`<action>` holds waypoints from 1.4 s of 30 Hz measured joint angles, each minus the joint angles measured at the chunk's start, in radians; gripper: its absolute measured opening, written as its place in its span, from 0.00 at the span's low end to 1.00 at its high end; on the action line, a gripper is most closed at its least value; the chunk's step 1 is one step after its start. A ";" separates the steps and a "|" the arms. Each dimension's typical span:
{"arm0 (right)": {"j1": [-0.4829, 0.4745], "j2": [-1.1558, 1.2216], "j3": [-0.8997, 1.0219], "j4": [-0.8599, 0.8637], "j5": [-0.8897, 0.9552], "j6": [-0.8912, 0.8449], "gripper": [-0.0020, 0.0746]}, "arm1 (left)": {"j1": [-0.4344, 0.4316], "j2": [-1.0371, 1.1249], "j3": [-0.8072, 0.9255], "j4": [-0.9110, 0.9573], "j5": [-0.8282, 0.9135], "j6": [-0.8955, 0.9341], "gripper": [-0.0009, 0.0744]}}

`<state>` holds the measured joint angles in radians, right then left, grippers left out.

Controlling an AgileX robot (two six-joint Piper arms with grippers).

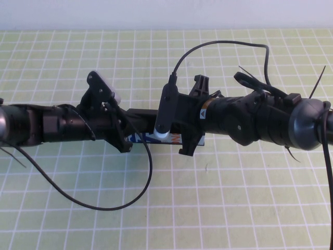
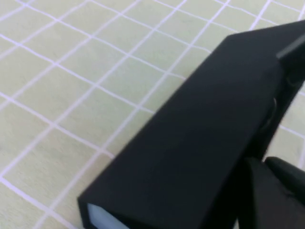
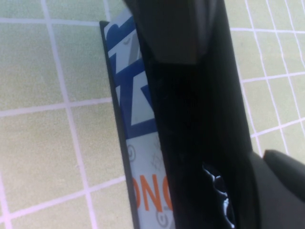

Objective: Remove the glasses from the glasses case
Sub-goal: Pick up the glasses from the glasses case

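Currently the right gripper [image 1: 167, 134] sits at the right end of the glasses case [image 1: 141, 112], near the table's center, with its jaws closed; whether they pinch any part of the case cannot be determined. In the right wrist view a dark finger [image 3: 174, 28] lies directly over the case's black body, beside the light-blue side strip [image 3: 138, 143] printed in blue and orange. The left gripper [image 1: 120, 136] is at the opposite, left end of the case; its fingers are closed. In the left wrist view the flat black lid [image 2: 200, 138] fills much of the frame and appears shut. The glasses are not visible in any view. The case rests on a green mat [image 1: 208, 208] with a white grid, between the two arms, which reach in from either side.
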<state>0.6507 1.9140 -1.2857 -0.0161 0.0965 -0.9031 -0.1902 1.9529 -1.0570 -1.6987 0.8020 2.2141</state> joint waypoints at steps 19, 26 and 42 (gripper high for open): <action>0.000 0.000 0.000 0.016 0.000 0.001 0.01 | 0.000 0.051 -0.018 -0.015 -0.011 0.100 0.01; 0.000 0.000 0.000 0.016 0.000 0.001 0.01 | 0.000 0.056 -0.044 -0.008 -0.026 0.111 0.01; 0.000 0.000 0.000 0.053 -0.053 0.002 0.09 | 0.000 0.085 -0.059 -0.026 -0.038 0.104 0.01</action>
<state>0.6507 1.9140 -1.2857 0.0371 0.0435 -0.9007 -0.1902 2.0375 -1.1160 -1.7245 0.7642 2.3180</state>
